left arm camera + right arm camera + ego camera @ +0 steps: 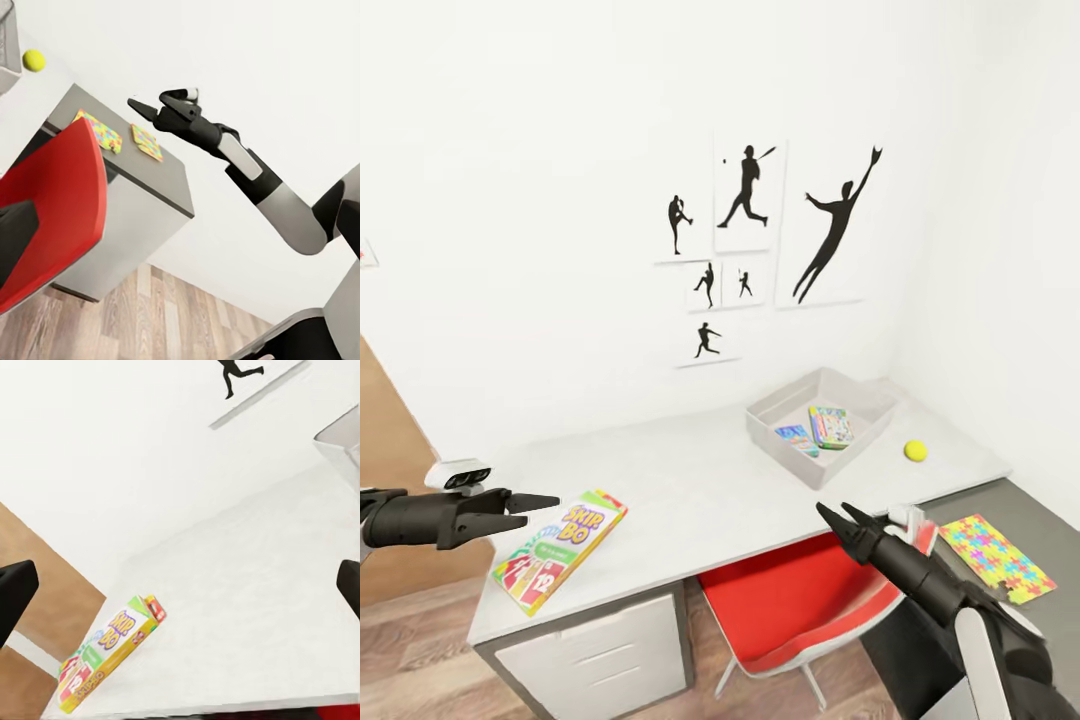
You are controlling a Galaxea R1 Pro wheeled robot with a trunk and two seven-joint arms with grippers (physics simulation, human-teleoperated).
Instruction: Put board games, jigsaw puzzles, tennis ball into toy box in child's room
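Observation:
The grey toy box [775, 420] stands at the back right of the white table [700, 480], with two colourful flat boxes [830, 427] lying in it. To its right on the table rests the yellow tennis ball [916, 451] [32, 60]. A Skip-Bo board game [560, 548] [109, 660] lies at the table's front left corner. My left gripper [542, 510] hovers open just left of that game. Open too, my right gripper [835, 512] [142, 109] hangs over the table's front edge, empty. Two jigsaw puzzles [97, 131] [147, 142] lie on a lower grey surface [1020, 510] at the right.
A red chair [800, 600] [52, 202] is tucked under the table between my arms. White drawers [600, 650] sit under the table's left end. Silhouette posters [745, 195] hang on the white wall behind. The floor is wood.

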